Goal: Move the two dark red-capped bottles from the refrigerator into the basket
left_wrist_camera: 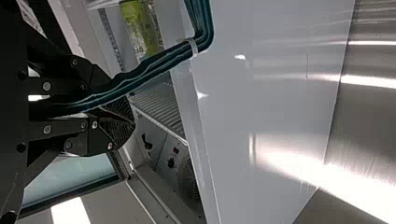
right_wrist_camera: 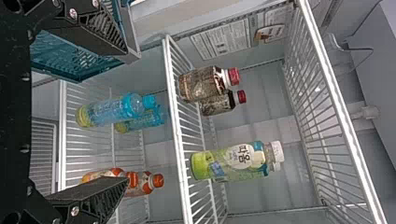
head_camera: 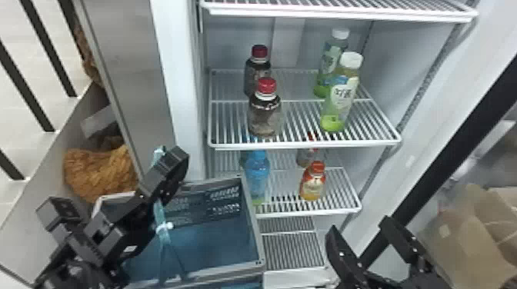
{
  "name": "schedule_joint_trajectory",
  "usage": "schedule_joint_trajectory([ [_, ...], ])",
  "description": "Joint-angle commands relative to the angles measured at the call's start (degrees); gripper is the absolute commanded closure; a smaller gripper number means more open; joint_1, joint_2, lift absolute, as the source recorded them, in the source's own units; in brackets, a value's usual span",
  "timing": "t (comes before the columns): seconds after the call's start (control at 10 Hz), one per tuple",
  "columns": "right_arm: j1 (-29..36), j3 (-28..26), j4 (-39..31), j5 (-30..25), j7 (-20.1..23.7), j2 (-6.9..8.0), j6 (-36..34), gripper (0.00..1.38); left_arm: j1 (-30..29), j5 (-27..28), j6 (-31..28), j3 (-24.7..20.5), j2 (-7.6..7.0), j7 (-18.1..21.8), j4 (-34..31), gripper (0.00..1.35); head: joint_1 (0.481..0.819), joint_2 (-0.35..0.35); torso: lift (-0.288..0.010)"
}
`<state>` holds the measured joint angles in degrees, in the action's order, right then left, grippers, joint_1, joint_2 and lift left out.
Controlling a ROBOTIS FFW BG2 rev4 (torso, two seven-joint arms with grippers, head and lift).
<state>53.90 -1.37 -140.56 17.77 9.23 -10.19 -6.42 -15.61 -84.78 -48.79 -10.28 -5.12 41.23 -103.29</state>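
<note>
The front dark red-capped bottle (head_camera: 265,115) and the rear one (head_camera: 255,75) stand upright on the refrigerator's upper shelf, toward its left. In the right wrist view, the front bottle (right_wrist_camera: 198,85) partly covers the rear bottle (right_wrist_camera: 217,104). My left gripper (head_camera: 169,173) is over the left part of the basket (head_camera: 255,230). In the left wrist view, my left gripper (left_wrist_camera: 126,123) is shut on the teal basket handle (left_wrist_camera: 163,63). Below and right of the bottles, my right gripper (head_camera: 359,234) is open, apart from them; in the right wrist view, my right gripper (right_wrist_camera: 125,114) has nothing between its fingers.
Two white-capped green bottles (head_camera: 340,96) share the upper shelf (head_camera: 304,144), on its right. The lower shelf (head_camera: 307,212) holds blue bottles (head_camera: 257,173) and orange ones (head_camera: 313,184). Another wire shelf (head_camera: 338,11) hangs above. A brown box (head_camera: 469,234) stands at far right.
</note>
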Motion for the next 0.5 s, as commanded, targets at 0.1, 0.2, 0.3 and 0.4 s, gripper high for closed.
schedule_joint_trajectory([
  [0.1,0.0,0.0,0.1,0.1,0.0,0.0,0.1,0.15,0.0,0.0,0.0,0.0,0.02,0.0,0.0,1.19,0.695,-0.098,-0.034],
  [0.2,0.0,0.1,0.1,0.1,0.0,0.0,0.1,0.15,0.0,0.0,0.0,0.0,0.02,0.0,0.0,1.19,0.695,-0.098,-0.034],
  [0.3,-0.2,0.0,0.1,0.1,0.0,0.0,0.0,0.15,0.0,0.0,-0.1,0.0,0.02,0.0,0.1,1.19,0.695,-0.097,-0.034],
  [0.4,0.0,0.0,0.1,0.1,0.0,0.0,0.0,0.15,0.1,0.1,-0.1,0.0,-0.07,0.0,0.1,1.19,0.695,-0.098,-0.034],
])
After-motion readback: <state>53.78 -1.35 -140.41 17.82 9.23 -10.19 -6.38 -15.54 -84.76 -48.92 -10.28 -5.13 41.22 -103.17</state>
